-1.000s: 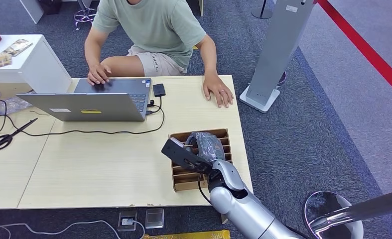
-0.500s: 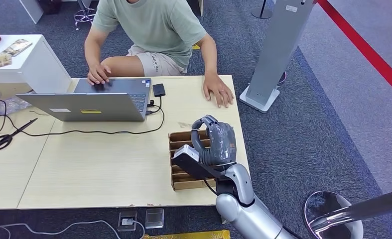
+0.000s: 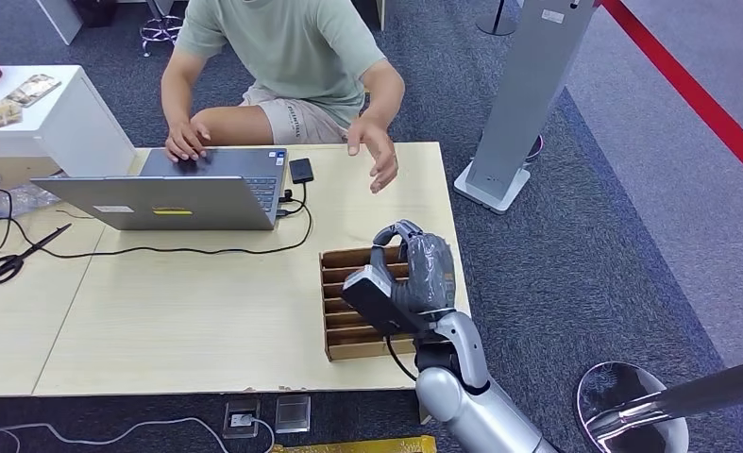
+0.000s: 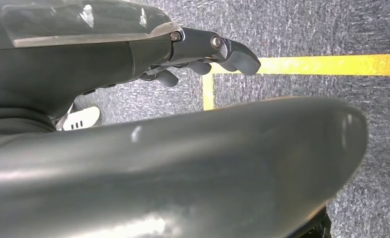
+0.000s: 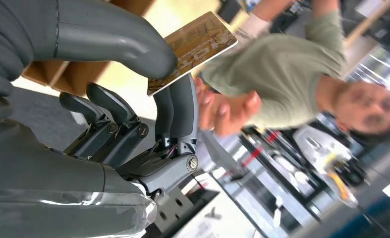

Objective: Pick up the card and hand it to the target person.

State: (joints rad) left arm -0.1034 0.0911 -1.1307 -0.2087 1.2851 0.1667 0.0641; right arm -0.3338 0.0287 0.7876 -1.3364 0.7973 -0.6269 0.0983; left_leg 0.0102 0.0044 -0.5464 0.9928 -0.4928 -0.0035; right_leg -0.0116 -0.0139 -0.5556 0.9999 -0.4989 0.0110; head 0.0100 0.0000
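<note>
text: none legible | card (image 5: pixel 195 47): printed pattern (too blurred) | laptop (image 3: pixel 174 193): yellow sticker, unreadable

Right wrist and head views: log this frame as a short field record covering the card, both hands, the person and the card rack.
card: pinched between thumb and fingers of the right hand
right hand position: above the slotted cardboard rack
left hand: holds nothing, fingers curled, over grey carpet
person's hand: lifted off the table, open toward the card
person's other hand: on the laptop
handover: not yet done
</note>
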